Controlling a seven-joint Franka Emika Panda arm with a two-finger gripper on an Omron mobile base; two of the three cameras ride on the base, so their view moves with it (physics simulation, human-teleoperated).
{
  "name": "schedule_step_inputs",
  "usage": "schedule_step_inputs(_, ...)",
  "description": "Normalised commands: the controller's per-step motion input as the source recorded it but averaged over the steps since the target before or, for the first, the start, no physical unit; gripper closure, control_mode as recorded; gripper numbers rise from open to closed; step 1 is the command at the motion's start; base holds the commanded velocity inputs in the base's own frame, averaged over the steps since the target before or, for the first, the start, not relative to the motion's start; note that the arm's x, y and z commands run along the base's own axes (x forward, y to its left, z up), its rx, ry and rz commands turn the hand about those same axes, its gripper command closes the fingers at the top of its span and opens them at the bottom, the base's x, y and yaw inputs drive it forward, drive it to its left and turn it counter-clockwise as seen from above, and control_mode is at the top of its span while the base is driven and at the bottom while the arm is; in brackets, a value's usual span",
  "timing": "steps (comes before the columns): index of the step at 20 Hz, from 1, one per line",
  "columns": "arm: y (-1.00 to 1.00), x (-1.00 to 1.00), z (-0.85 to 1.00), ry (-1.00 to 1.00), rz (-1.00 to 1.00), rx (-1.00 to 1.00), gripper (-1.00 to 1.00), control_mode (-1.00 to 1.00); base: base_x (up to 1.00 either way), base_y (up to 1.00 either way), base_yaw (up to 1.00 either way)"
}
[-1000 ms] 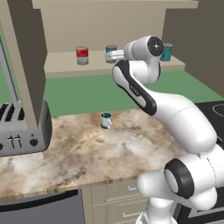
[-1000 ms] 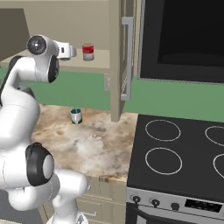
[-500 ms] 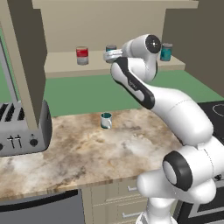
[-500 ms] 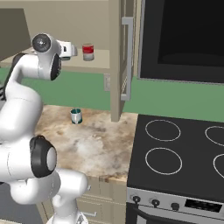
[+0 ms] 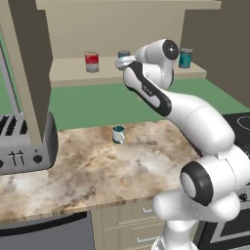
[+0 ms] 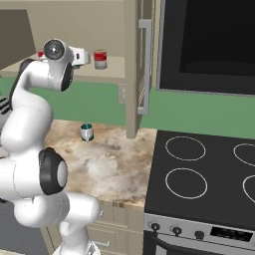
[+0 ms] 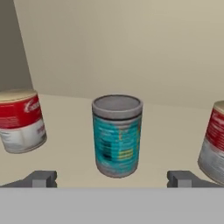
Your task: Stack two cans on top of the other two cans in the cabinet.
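Note:
On the cabinet shelf [image 5: 68, 75] stand a red-and-white can [image 5: 91, 62], a teal can [image 5: 124, 53] and, at the right end, another teal can [image 5: 185, 57]. My gripper [image 5: 122, 61] is at shelf height right in front of the middle teal can. In the hand view that teal can [image 7: 117, 135] stands upright, centred between my open fingertips [image 7: 41, 178] but still beyond them, so nothing is held. One red-and-white can [image 7: 19, 120] is to its left and another [image 7: 214, 142] to its right. From the right, my gripper [image 6: 82, 56] is beside a red-and-white can [image 6: 100, 59].
A teal-and-white mug [image 5: 118, 134] sits on the marble counter [image 5: 97, 171] below the shelf. A toaster [image 5: 24, 146] stands at the left. The open cabinet door [image 6: 142, 64] hangs at the right, beside the stove [image 6: 199, 174].
The arm's elbow has swung a little while the hand stayed in front of the middle teal can. The jaws have stayed open and the cans have not moved.

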Motion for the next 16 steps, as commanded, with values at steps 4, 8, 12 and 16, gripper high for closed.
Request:
schedule_step_inputs(4,0.03,0.15,-0.01,0.00,0.00,0.00,-1.00,-1.00,0.00,0.00,0.00)
schedule_step_inputs(8,0.02,0.12,0.00,0.00,0.00,0.00,-1.00,-1.00,0.00,0.00,0.00)
schedule_step_inputs(12,0.00,0.13,-0.01,0.00,0.00,0.00,-1.00,-1.00,0.00,0.00,0.00)
schedule_step_inputs(16,0.00,0.13,-0.02,0.00,0.00,0.00,-1.00,-1.00,0.00,0.00,0.00)
